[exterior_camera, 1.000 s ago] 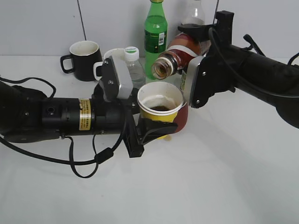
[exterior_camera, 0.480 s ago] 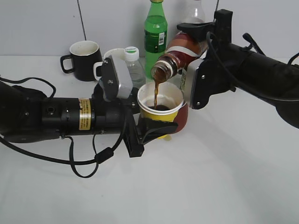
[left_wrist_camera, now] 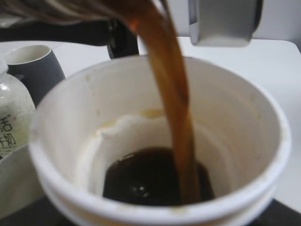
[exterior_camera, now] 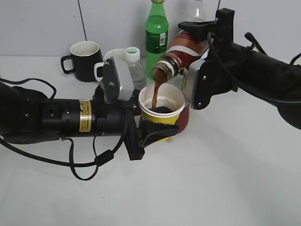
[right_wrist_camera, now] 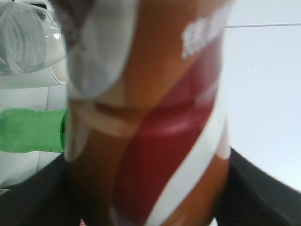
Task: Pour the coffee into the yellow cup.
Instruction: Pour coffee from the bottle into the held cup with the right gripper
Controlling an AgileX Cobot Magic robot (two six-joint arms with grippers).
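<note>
My left gripper (exterior_camera: pixel 157 129) is shut on the yellow cup (exterior_camera: pixel 161 112) and holds it upright above the table. Its white inside fills the left wrist view (left_wrist_camera: pixel 84 122), with dark coffee pooled at the bottom (left_wrist_camera: pixel 150 176). My right gripper (exterior_camera: pixel 197 37) is shut on the coffee bottle (exterior_camera: pixel 181 55), tilted mouth-down to the left just above the cup. A brown stream of coffee (exterior_camera: pixel 155 94) runs from the bottle mouth into the cup, also in the left wrist view (left_wrist_camera: pixel 174 103). The bottle's red-and-white label fills the right wrist view (right_wrist_camera: pixel 155 141).
A black mug (exterior_camera: pixel 84 60) stands at the back left. A cream-white mug (exterior_camera: pixel 109 59) and a small clear bottle with white cap (exterior_camera: pixel 134 66) stand behind the left gripper. A green bottle (exterior_camera: pixel 156 35) and a clear bottle (exterior_camera: pixel 195 14) stand at the back wall.
A second ago the bottle was tilted with nothing flowing. It then tipped a little further and coffee began streaming into the cup; the dark pool in the cup has grown.
</note>
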